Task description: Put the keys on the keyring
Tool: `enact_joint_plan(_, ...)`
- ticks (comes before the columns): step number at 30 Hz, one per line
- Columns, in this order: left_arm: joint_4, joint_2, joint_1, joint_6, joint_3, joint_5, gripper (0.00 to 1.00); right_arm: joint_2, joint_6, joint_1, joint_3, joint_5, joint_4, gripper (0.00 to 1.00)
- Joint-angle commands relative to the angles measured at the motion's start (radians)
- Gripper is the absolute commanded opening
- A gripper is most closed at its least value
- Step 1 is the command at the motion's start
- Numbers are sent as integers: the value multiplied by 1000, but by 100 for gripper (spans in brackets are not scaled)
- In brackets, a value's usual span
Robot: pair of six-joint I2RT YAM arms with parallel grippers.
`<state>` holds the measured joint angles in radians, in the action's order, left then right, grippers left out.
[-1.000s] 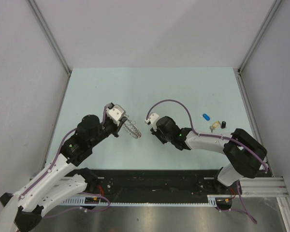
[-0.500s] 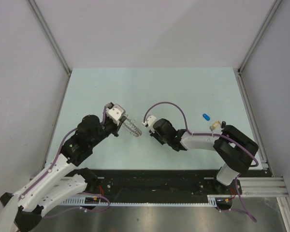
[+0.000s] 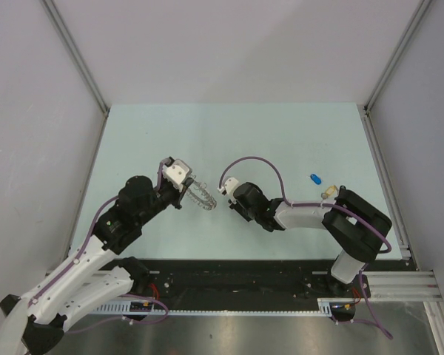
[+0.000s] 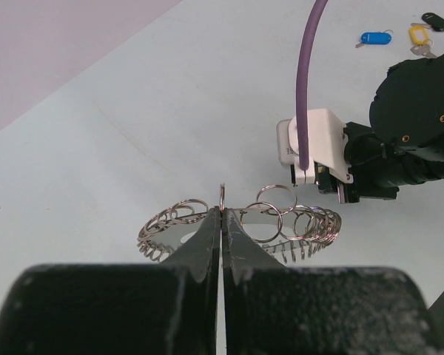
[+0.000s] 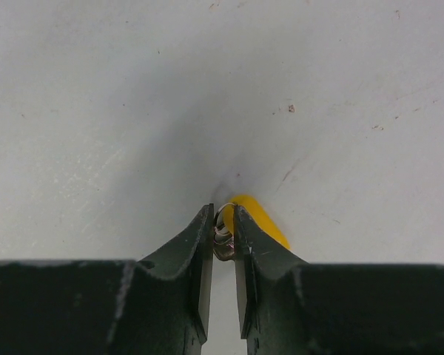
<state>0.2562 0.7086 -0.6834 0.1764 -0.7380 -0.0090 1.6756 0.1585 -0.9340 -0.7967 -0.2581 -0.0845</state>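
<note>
Left gripper (image 4: 222, 213) clamps keyring (image 4: 311, 225) at the middle of the table (image 3: 207, 133), presenting its coil to right gripper (image 5: 222, 222), which is part open around yellow key (image 5: 260, 220) loop, presumably for threading; blue key (image 3: 315, 178) waits near right edge.

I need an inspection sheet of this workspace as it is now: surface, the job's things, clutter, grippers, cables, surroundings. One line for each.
Surface: pale green table, with a few small marks in the right wrist view.
Job's things: keyring, a coil of small silvery rings; blue key, loose yellow key and black key lie together at the table's right; second yellow key at the right gripper's fingertips.
Clutter: nothing seen.
Grippers: left gripper shut on the keyring; right gripper part open around the second yellow key's small ring.
Cables: purple cable arches over the right wrist.
Surroundings: grey walls.
</note>
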Motion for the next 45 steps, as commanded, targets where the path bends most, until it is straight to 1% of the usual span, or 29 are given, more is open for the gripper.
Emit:
enact_joint_plan(1, -66, -8, -2, 15, -4, -14, 0, -4, 1, -5, -9, -26, 0, 21)
enact_joint_plan(11, -66, -8, -2, 15, -6, -9, 1, -5, -11, -23, -29, -72, 45, 25)
enact_joint_plan(20, -64, -9, -2, 14, -8, -6, 0, -1, -22, -32, -39, -122, 72, 24)
enact_joint_plan(23, -64, -6, -2, 12, -8, -3, 0, -10, -33, -32, -41, -141, 80, 22)
enact_joint_plan(29, -61, -9, -2, 14, -9, -3, 1, -20, -43, -34, -39, -158, 117, 13)
enact_joint_plan(34, -61, -8, -2, 14, -9, 0, 0, -24, -50, -32, -39, -165, 130, 1)
enact_joint_plan(37, -61, -8, -2, 15, -9, 0, 0, -42, -50, -31, -41, -164, 143, 0)
enact_joint_plan(39, -61, -8, -2, 15, -9, 0, 0, -59, -47, -28, -39, -135, 147, 0)
enact_joint_plan(40, -61, -8, -2, 18, -9, 27, 0, -83, -40, -26, -41, -127, 147, 0)
enact_joint_plan(45, -64, -6, -2, 34, -8, 75, 0, -194, -33, -8, -39, -70, 164, 0)
